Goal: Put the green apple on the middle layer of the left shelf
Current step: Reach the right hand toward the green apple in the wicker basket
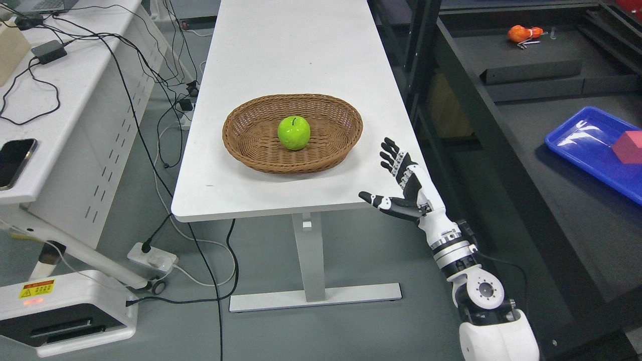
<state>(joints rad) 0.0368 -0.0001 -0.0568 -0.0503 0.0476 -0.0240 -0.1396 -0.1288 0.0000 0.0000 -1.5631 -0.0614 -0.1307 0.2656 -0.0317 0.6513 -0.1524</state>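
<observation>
A green apple [294, 133] sits upright in the middle of a brown wicker basket [251, 145] on a long white table [281, 55]. My right hand [388, 173] hovers at the table's near right corner, to the right of the basket and a little nearer than it. Its fingers are spread, the thumb points left, and it holds nothing. The right arm rises from the lower right. My left arm does not show.
A dark shelf unit [501, 130] stands to the right, holding a blue tray [582, 145] with a red block [628, 147] and an orange object [521, 34] further back. On the left, a white desk [75, 90] carries cables and a phone [15, 160]. A power strip [150, 256] lies on the floor.
</observation>
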